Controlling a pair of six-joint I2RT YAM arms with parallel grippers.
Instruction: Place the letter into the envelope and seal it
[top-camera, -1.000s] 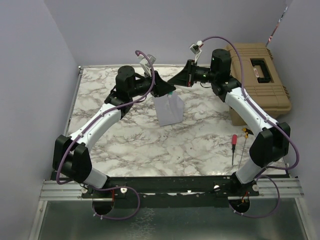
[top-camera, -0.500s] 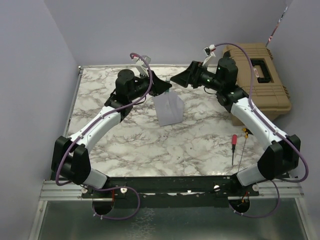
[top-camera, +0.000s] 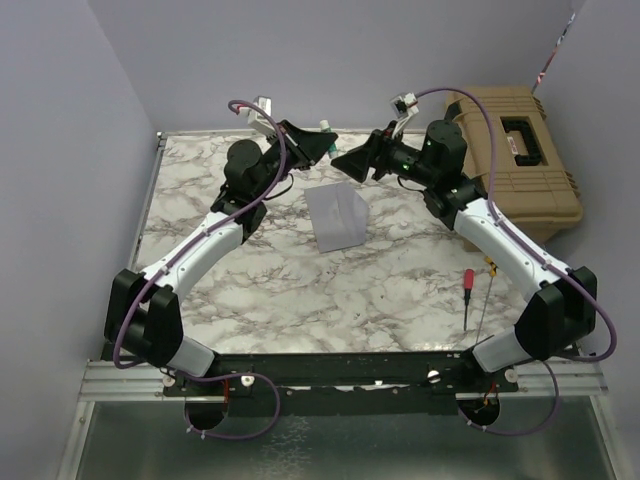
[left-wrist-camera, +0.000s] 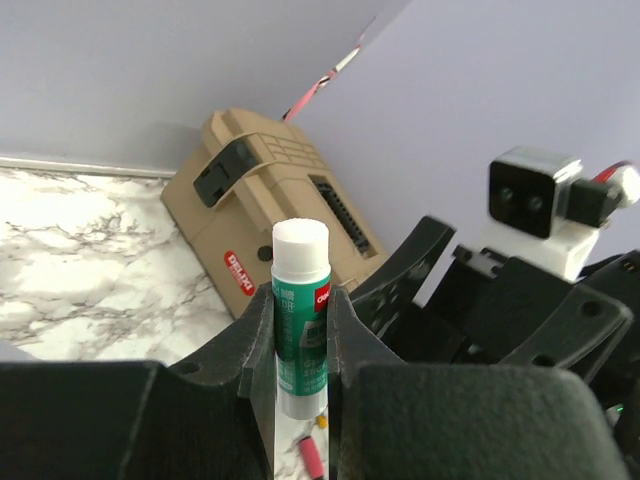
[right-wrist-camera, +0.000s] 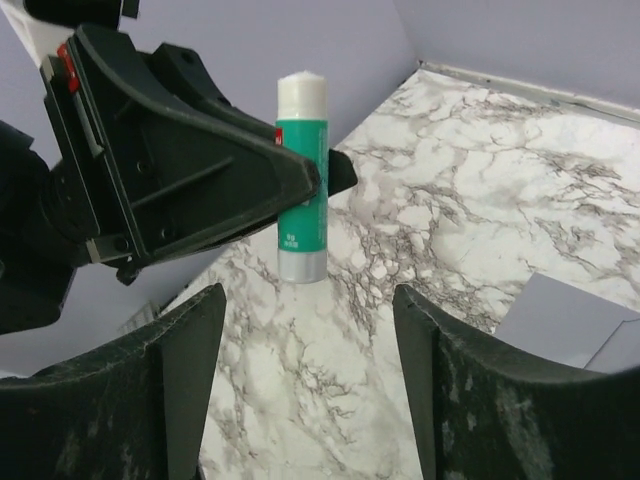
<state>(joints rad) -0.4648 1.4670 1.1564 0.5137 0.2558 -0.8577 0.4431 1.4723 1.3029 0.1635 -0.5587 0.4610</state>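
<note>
The grey-lavender envelope (top-camera: 337, 217) lies flat on the marble table, and one corner of it shows in the right wrist view (right-wrist-camera: 575, 320). The letter is hidden from every view. My left gripper (top-camera: 320, 137) is raised above the table's back edge, shut on a green glue stick (left-wrist-camera: 300, 250) with a white top. The stick (right-wrist-camera: 301, 180) stands upright between the left gripper's fingers (right-wrist-camera: 200, 180). My right gripper (right-wrist-camera: 310, 300) faces it from a short way off, open and empty, and it hovers just right of the stick (top-camera: 347, 160).
A tan toolbox (top-camera: 520, 150) stands at the back right, also seen in the left wrist view (left-wrist-camera: 260, 200). A red-handled screwdriver (top-camera: 467, 290) and a thin yellow-handled tool (top-camera: 490, 265) lie near the right arm. Lavender walls close the left, back and right.
The right gripper has opened and stayed near the glue stick. The left arm has lifted the stick up and away from the envelope's top edge, toward the back.
</note>
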